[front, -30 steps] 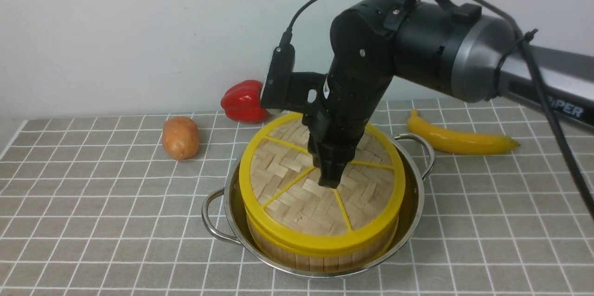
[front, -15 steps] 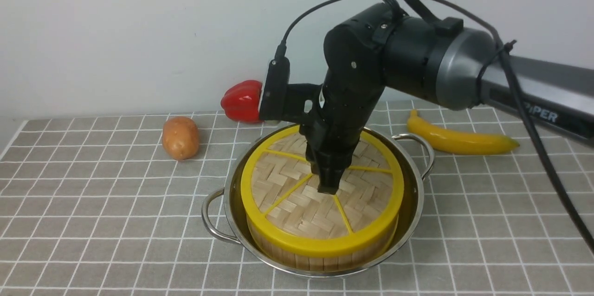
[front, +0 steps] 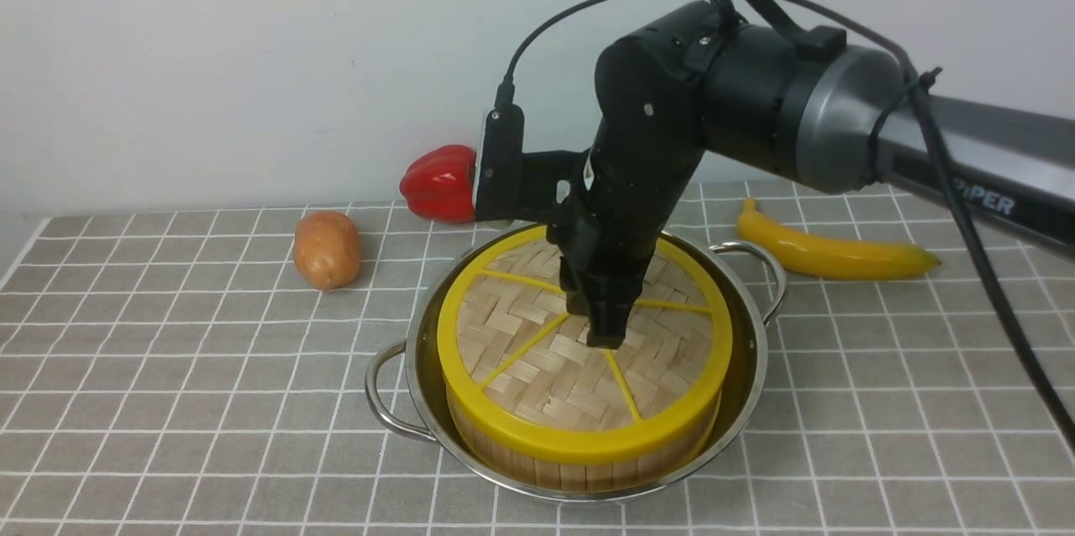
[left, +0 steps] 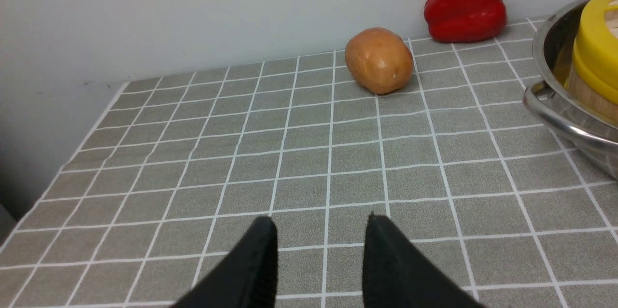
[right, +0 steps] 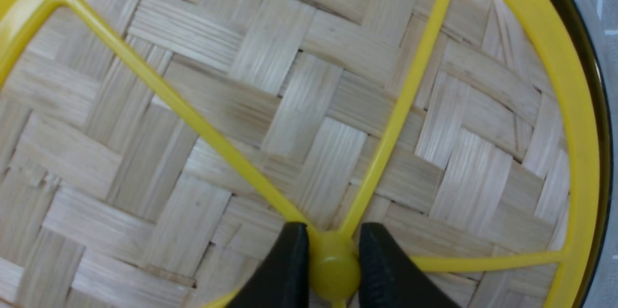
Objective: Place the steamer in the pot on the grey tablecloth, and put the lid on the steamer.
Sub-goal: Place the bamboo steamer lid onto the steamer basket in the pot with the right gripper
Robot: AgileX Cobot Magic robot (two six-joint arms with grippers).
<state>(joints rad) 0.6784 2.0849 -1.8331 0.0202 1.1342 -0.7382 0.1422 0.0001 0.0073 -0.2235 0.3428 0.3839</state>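
Note:
The shiny pot (front: pixel 750 385) stands on the grey tablecloth (front: pixel 168 393) and holds the steamer (front: pixel 579 473). Only the steamer's wood-strip wall shows. The woven lid (front: pixel 529 359) lies flat on top of it and hides what is inside. My right gripper (front: pixel 606 336) points down at the lid's middle. In the right wrist view this gripper (right: pixel 333 231) is shut on the yellow centre knob (right: pixel 334 267). My left gripper (left: pixel 321 221) hangs open over bare cloth to the pot's left, with nothing between its fingers. The pot's handle (left: pixel 555 119) shows at that view's edge.
A potato (front: pixel 327 249) lies left of the pot and a red pepper (front: pixel 438 181) sits behind it by the wall. A banana (front: pixel 831 253) lies at the back right. The right arm's cable loops above the pot.
The lid was raised and tilted over the steamer. It has come down with the right gripper and now sits level on the steamer's rim.

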